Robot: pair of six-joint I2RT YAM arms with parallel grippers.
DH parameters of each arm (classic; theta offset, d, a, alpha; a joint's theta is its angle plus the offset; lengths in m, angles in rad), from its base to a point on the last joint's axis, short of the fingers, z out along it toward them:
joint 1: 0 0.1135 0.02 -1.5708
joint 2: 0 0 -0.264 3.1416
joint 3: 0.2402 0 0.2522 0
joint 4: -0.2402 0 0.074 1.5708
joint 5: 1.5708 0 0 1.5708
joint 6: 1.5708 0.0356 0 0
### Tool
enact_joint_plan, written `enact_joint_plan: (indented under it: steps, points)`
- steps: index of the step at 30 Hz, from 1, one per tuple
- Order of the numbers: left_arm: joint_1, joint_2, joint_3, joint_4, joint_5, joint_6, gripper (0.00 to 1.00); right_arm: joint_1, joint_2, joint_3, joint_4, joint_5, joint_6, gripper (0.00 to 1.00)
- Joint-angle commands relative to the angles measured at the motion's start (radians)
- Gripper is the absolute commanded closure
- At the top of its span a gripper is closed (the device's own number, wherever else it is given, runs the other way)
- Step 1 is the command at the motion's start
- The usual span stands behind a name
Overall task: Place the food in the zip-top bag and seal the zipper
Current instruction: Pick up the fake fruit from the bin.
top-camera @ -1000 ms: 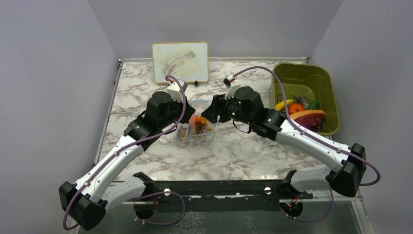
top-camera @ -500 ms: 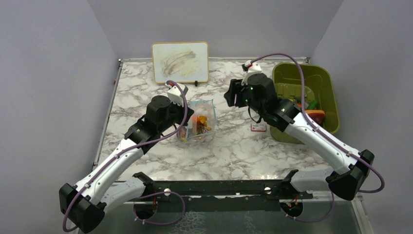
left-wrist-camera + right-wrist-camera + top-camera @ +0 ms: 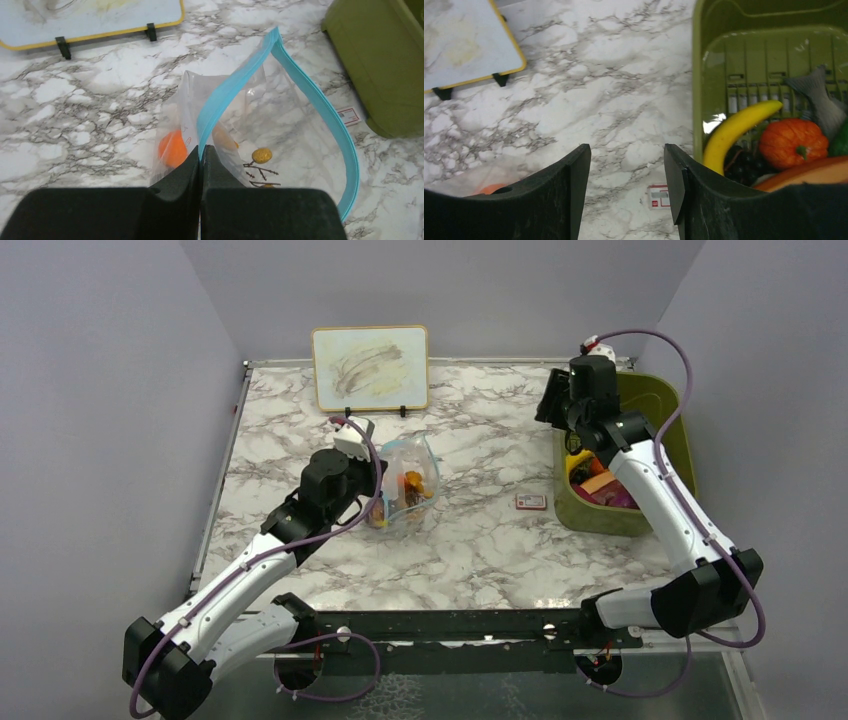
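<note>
Marble tabletop (image 3: 470, 540) bears whiteboard (image 3: 370, 367), card (image 3: 531, 502), olive bin (image 3: 600, 518) (food (image 3: 792, 141) inside).

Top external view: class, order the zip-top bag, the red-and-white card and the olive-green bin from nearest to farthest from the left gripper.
1. zip-top bag: mid-scene, clamped in the left gripper itself.
2. red-and-white card: lying flat to the bag's right, short of the bin.
3. olive-green bin: at the far right, beyond the card.
</note>
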Motion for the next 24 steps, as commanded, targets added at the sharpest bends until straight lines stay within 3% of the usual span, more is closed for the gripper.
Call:
enact_joint_plan:
  steps: [1, 7, 12, 24]
  points:
    - [-0.001, 0.004, 0.035, -0.035, -0.142, -0.033, 1.0, -0.075, 0.016, 0.083, -0.14, 0.065, 0.112, 0.43]
    - [0.0, 0.011, 0.014, -0.053, -0.09, -0.041, 1.0, -0.163, 0.011, 0.095, -0.191, 0.132, 0.191, 0.4]
    - [-0.001, 0.005, 0.024, -0.067, -0.056, -0.048, 1.0, -0.252, 0.044, 0.069, -0.188, 0.056, 0.256, 0.44]
    - [0.001, 0.006, 0.071, -0.1, -0.043, -0.026, 1.0, -0.309, 0.268, 0.066, -0.217, -0.01, 0.495, 0.46]
